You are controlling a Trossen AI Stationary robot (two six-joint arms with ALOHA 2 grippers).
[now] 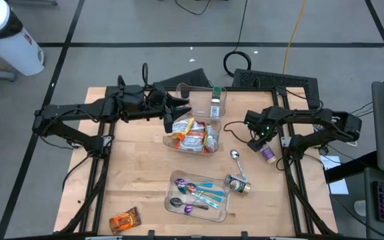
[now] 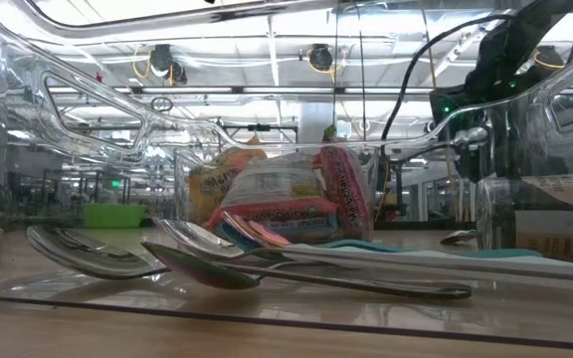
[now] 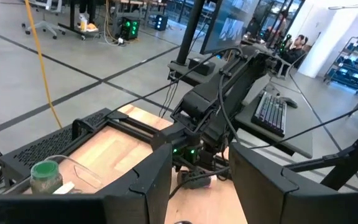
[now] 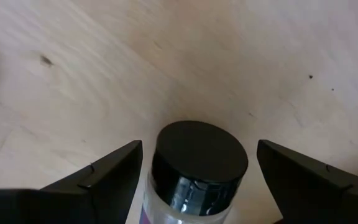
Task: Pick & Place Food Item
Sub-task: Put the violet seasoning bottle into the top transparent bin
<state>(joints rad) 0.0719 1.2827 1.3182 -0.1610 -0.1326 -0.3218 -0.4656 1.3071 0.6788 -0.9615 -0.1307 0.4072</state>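
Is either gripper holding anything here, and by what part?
Nothing is held. The right gripper is open with its fingers either side of a black-capped jar, not touching. The left gripper, over the snack bin, is empty.

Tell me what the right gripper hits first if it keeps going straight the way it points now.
Most likely the black-capped jar: it sits between the open fingers of the right gripper, which points down at it, with the wooden table beneath. The gap is hard to judge.

Snack packets (image 1: 193, 135) fill the middle bin (image 1: 211, 148); spoons (image 1: 199, 195) fill the front tray (image 1: 172, 181).
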